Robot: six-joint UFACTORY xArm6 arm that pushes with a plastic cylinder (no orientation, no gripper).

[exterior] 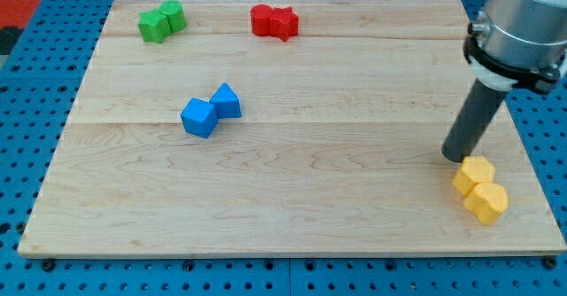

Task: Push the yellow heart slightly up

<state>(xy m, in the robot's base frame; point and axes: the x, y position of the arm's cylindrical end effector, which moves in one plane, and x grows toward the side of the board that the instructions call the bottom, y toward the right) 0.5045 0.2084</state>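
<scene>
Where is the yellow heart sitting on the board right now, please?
The yellow heart sits near the board's bottom-right corner in the camera view, touching the other yellow block just above-left of it; my tip rests right above that pair.

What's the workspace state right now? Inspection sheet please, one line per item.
Surface: wooden board, flat, lying on a blue pegboard.
Job's things: two yellow blocks touching near the board's bottom-right corner, upper yellow block and lower yellow block; the lower one is the heart.
Clutter: two green blocks touching at top left; two red blocks touching at top centre; two blue blocks touching, left of centre.
End effector: my tip is down on the board, just above and left of the upper yellow block; contact cannot be told.
Cables: nothing seen.
Surroundings: the pegboard around the board, and a red surface at the top-left corner of the view.
</scene>
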